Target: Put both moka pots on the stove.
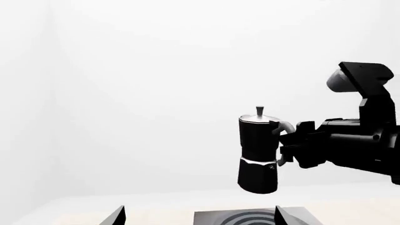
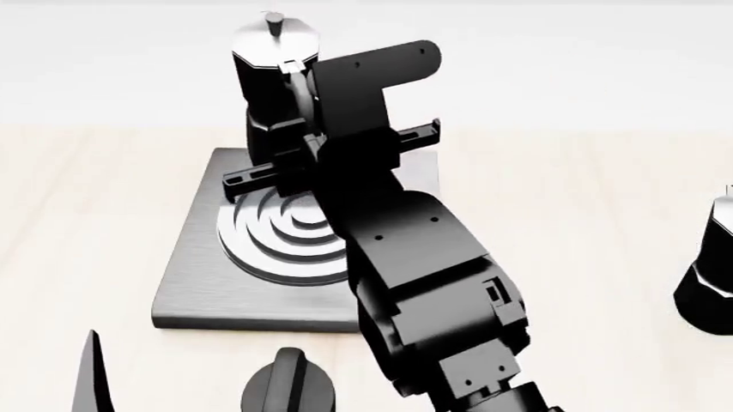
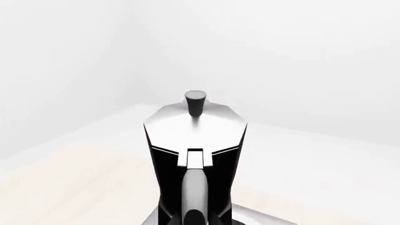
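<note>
- Left claw (image 2: 86, 378): only a dark finger tip shows in the head view, near the stove's front left corner; the left wrist view shows the fingers apart.
- Black round knob (image 2: 288, 384) lies on the table (image 2: 81, 215) just before the stove (image 2: 201, 283).
- Right claw (image 1: 289, 145) is clamped on the handle of a moka pot (image 1: 257, 154), held upright, clear above the stove's burner; the right arm hides part of the burner.
- Second moka pot (image 2: 710, 275) stands on the table, well right of the stove.

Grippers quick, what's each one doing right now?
Right gripper: closed on a moka pot by its handle, above the stove.
Left gripper: only fingertips show, apart and empty; looks open.
</note>
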You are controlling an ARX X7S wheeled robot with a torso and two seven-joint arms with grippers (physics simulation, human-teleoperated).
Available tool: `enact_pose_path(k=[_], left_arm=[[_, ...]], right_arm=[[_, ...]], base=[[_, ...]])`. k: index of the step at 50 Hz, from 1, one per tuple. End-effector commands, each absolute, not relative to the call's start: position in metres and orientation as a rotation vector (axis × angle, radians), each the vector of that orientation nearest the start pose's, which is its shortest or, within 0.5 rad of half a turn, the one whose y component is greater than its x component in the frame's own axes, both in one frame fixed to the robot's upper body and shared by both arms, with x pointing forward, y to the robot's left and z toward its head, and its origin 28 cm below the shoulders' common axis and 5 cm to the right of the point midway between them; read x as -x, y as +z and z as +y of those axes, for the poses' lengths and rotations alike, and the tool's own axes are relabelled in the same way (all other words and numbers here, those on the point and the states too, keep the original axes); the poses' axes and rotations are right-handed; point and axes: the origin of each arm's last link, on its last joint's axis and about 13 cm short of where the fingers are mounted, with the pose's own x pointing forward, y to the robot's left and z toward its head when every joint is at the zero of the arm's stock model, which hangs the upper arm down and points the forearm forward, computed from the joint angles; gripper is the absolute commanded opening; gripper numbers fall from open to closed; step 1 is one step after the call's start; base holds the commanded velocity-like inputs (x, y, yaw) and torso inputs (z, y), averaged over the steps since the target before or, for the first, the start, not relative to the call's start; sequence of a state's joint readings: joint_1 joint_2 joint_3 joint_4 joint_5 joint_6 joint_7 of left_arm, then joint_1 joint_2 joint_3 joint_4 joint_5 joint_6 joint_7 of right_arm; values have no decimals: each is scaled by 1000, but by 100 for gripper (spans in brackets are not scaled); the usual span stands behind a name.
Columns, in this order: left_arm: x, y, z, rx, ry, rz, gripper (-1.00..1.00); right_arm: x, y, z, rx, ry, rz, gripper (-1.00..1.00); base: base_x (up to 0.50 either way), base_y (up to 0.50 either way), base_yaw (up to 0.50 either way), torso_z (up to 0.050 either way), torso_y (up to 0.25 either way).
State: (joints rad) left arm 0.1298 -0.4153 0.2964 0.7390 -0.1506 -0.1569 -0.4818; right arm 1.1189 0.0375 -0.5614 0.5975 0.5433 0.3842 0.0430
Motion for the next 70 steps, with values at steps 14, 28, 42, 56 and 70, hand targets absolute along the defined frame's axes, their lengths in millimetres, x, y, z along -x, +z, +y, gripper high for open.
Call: enact_pose_path(k=[14,28,42,56,70], left_arm=[[-154,118,204,-80,-13,-380,100],[-154,117,204,-78,-10,-383,100],[-154,118,203,-71,-9,-392,100],[-154,116,203,-71,-10,-393,100],[-154,117,203,-70,-9,-395,100]], right_arm=[[-397,183,-1,47,434,-40,-100],[-397,183,-1,49,435,-45,-100],[-398,178,-4,49,429,-33,-100],[-396,169,-4,78,443,3,100],[-382,168,-14,46,452,-12,100]], base=[[0,0,0,0,-21],[-1,0,0,0,-168],[0,0,0,0,-81],[0,0,0,0,0],[0,0,0,0,0]])
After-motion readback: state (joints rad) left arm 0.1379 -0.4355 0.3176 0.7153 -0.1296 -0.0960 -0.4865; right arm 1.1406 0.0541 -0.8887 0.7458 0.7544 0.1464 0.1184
